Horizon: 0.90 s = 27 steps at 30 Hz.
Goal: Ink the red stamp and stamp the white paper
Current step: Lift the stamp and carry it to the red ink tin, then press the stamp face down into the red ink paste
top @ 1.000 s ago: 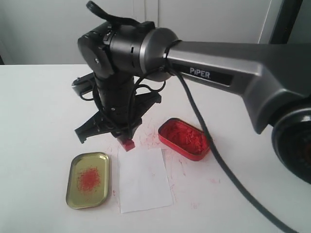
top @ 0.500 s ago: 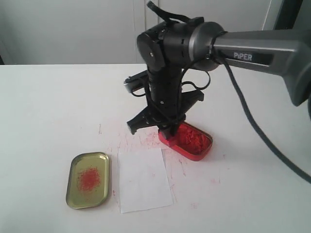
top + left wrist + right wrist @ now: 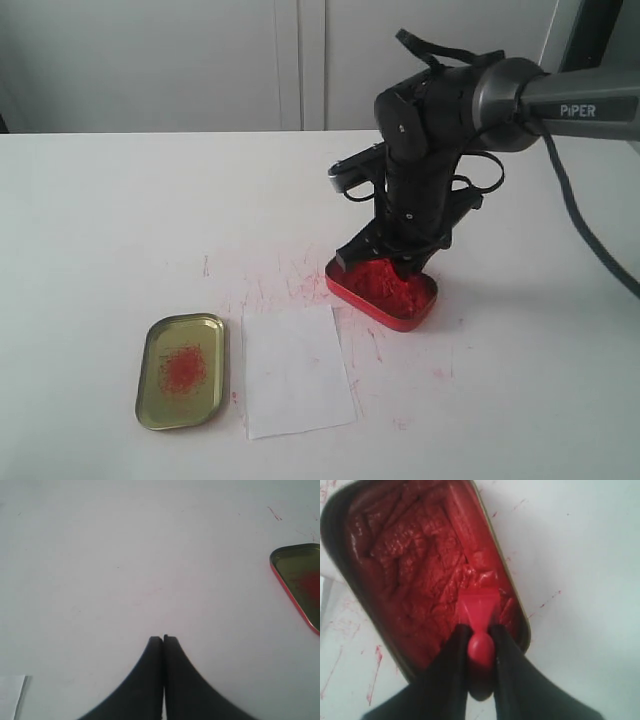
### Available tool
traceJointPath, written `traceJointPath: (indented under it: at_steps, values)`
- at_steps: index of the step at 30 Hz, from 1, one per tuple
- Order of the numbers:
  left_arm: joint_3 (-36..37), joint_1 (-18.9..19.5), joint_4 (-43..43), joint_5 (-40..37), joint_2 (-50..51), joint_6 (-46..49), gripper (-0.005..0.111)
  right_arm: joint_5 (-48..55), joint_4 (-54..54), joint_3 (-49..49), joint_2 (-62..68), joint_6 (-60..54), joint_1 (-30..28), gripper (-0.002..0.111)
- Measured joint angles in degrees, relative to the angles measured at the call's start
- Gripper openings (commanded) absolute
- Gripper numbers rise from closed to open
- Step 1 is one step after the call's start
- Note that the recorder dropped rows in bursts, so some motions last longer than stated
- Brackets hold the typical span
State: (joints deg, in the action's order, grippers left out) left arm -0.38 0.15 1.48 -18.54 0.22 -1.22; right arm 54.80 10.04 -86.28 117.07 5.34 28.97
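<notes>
Pressing into the paste: the right gripper (image 3: 400,262), right of centre in the exterior view, points down into the red rounded rectangular ink tin (image 3: 380,308). From this view the gripper body and black arm hide the red stamp, which cannot be made out against the equally red paste. The right wrist view shows it. The right gripper's (image 3: 479,630) 2 black fingers are closed tightly on the rounded, glossy stub handle of the red stamp (image 3: 480,615). The stamp's flat base lies against the lumpy, ridged paste near one end of the tin. Whether the base is sunk in or merely touching cannot be told. The tin's far rim is cut off by the frame edge.

The left gripper (image 3: 163,639) appears only in the left wrist view. Its 2 dark fingers are pressed together with nothing between them, above bare white tabletop (image 3: 100,220). Beside it, partly cut off, is the gold tin lid (image 3: 292,565), with a red outer rim and a red smudge inside.

In the exterior view the lid (image 3: 160,345) lies at the lower left. The white paper (image 3: 297,370), thin, flat and rectangular, lies just beside it at lower centre, near the tin but apart from it. Fine red smears (image 3: 280,285) streak the tabletop between the paper and the tin. Any mark on the paper is too faint to resolve.
</notes>
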Motion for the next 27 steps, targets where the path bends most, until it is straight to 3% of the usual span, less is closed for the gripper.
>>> traceJointPath:
  at_steps: [13,27]
  values:
    - [0.0,0.0,0.0,0.0,0.0,0.0,0.0,-7.62,-5.59,2.65,0.0,-0.27,0.0,0.0]
    - [0.0,0.0,0.0,0.0,0.0,0.0,0.0,-8.87,-6.37,2.65,2.08,-0.4,0.0,0.0]
